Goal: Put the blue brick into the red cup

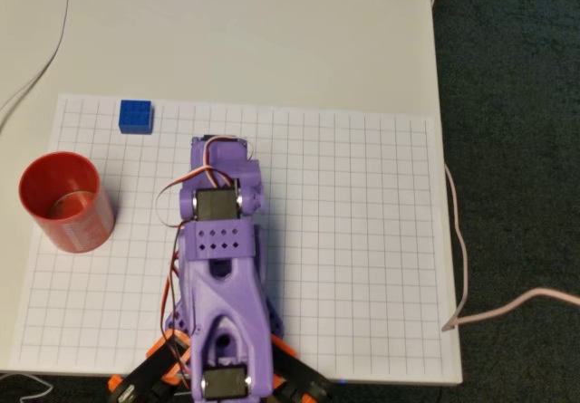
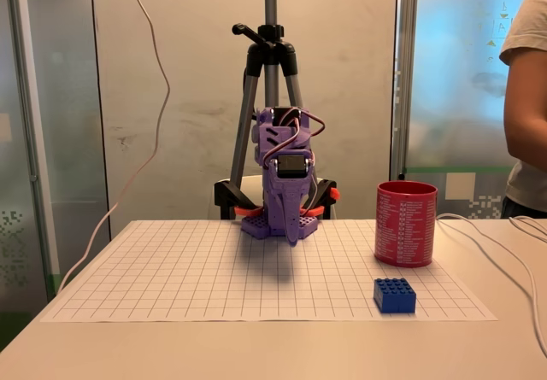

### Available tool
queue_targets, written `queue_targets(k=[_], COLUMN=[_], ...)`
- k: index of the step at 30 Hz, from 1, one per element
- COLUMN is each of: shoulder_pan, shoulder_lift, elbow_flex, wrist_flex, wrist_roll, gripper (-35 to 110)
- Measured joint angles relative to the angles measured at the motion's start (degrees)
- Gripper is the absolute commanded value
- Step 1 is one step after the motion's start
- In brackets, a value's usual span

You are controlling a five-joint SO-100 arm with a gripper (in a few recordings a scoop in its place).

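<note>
Purple arm (image 1: pixel 220 267) folded up over the near middle of the white grid sheet (image 1: pixel 362 240), its orange base at the sheet's bottom edge in the overhead view. Gripper (image 2: pixel 293 226) points down in front of the arm in the fixed view, tip just above the sheet; whether its fingers are spread or closed cannot be told, and nothing is seen in them. Blue brick (image 1: pixel 136 116) sits studs up on the sheet near the top-left corner in the overhead view, just inside the top edge; in the fixed view it lies close to the front-right corner. Red cup (image 1: pixel 65 201) stands upright at the sheet's left edge in the overhead view, near the brick but not touching it, well apart from the arm. Its inside looks empty, only the bottom showing. Pale print runs down its wall. Cables (image 2: pixel 504 243) trail across the table at the right of the fixed view, where a person (image 2: pixel 526 98) stands at the edge. A tripod (image 2: pixel 269 81) rises behind the arm.
</note>
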Motion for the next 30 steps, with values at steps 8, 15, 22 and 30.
queue_targets(k=[8,15,22,30], shoulder_pan=[2.9,2.5,6.4,16.2], shoulder_lift=[0.0,0.0,-0.6,-13.4], elbow_flex=[0.0,0.0,-1.6,-27.9], wrist_flex=[0.3,0.3,4.7,14.0], wrist_roll=[4.5,5.1,4.2,4.0], gripper=[0,0,0,0])
